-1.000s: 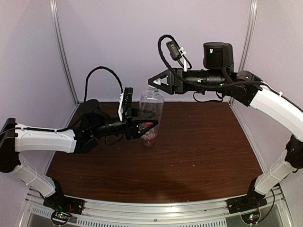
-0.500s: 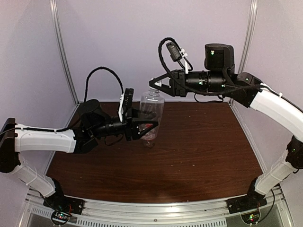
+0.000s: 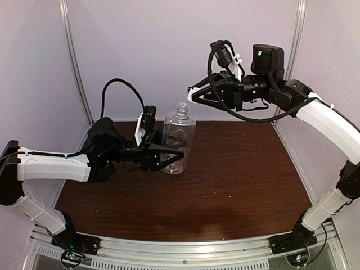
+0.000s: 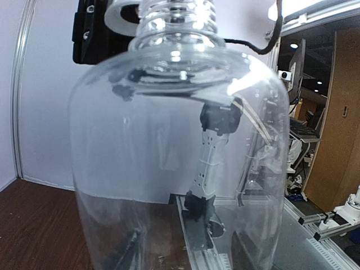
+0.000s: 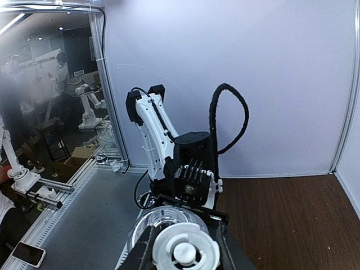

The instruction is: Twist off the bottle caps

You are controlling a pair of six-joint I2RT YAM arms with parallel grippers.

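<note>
My left gripper (image 3: 178, 154) is shut on the body of the taller clear unlabelled bottle (image 3: 179, 136) and holds it about upright, with its base well above the brown table (image 3: 242, 180). The bottle's threaded neck (image 3: 181, 108) is bare. The bottle fills the left wrist view (image 4: 180, 140). My right gripper (image 3: 193, 94) is up and to the right of the neck, apart from it, shut on the white cap (image 5: 185, 251). The right wrist view looks down past the cap onto the bottle's shoulder (image 5: 147, 220). The red cap and the red-labelled bottle are mostly hidden behind the clear bottle.
Purple booth walls with metal corner posts (image 3: 76, 62) close in the back and sides of the table. An aluminium rail (image 3: 185, 250) runs along the near edge between the arm bases.
My right gripper has lifted up and to the right off the bottle neck, taking the white cap with it. The left gripper has shifted the bottle slightly.
</note>
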